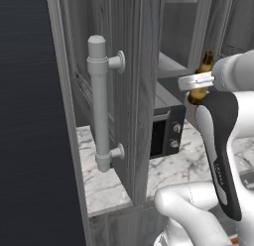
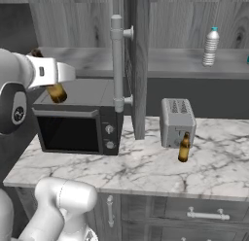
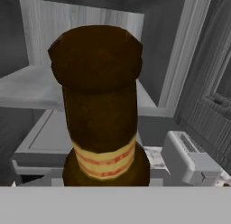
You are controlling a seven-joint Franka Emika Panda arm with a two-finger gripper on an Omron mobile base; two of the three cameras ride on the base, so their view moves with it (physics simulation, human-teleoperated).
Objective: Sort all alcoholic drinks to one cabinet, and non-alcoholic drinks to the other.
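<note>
An amber-brown beer bottle (image 3: 100, 114) with a striped neck label stands close up in the hand view, and my gripper (image 2: 52, 83) is shut on it. It hangs upright above the microwave's top, in front of the open left cabinet's shelf (image 2: 92, 60); the same bottle (image 1: 202, 80) peeks out behind my hand. A second beer bottle (image 2: 184, 147) stands on the marble counter just in front of the toaster. The clear ribbed water bottle (image 2: 210, 46) stands on the right cabinet's shelf (image 2: 185, 65).
An open cabinet door (image 2: 140, 65) with a thick pale bar handle (image 2: 117, 65) juts out between the two cabinets, close to my arm (image 1: 221, 141). A black microwave (image 2: 78, 128) and a grey toaster (image 2: 178, 121) stand on the counter (image 2: 146, 172).
</note>
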